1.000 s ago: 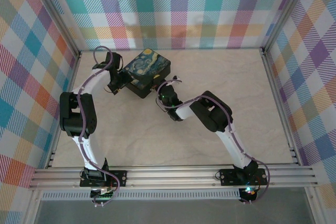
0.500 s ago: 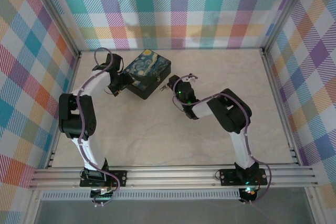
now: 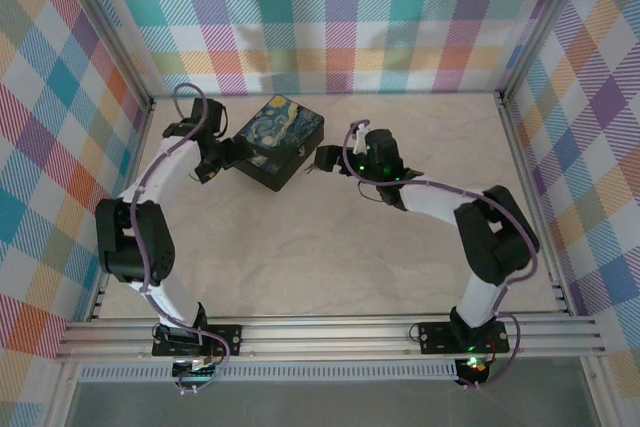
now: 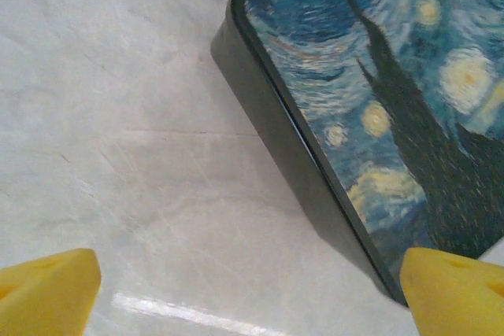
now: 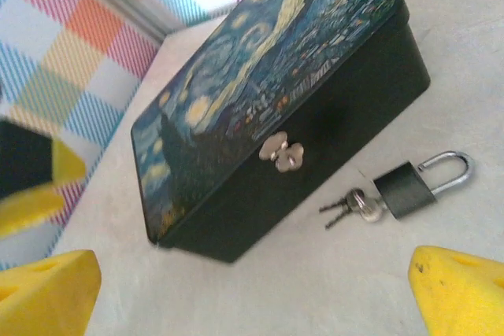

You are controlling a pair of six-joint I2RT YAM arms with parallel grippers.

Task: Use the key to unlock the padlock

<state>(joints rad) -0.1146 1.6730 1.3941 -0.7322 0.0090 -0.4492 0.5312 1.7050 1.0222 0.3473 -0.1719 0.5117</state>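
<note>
Marbled surface [image 4: 118, 76], plaid walls [image 3: 340, 7]. Right fingers [image 5: 461, 293] spread, empty. Padlock [image 5: 405, 188] lies just ahead of them, right of the Starry Night tin [image 5: 260, 92] by its latch [image 5: 282, 153], long axis crosswise to the reach. Key [image 5: 346, 208] touches the end opposite the shackle [image 5: 453, 167], insertion unclear. Left fingers [image 4: 47, 293] spread, empty, at the tin's left side. Right arm looks nearer.

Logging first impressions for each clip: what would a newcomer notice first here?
The blue-and-yellow swirl-painted tin stands out first, sitting toward the far left of the table. In the right wrist view, the small dark padlock lies on the table beside the tin's clasp side, the key at its base, with the open right gripper facing them.
</note>
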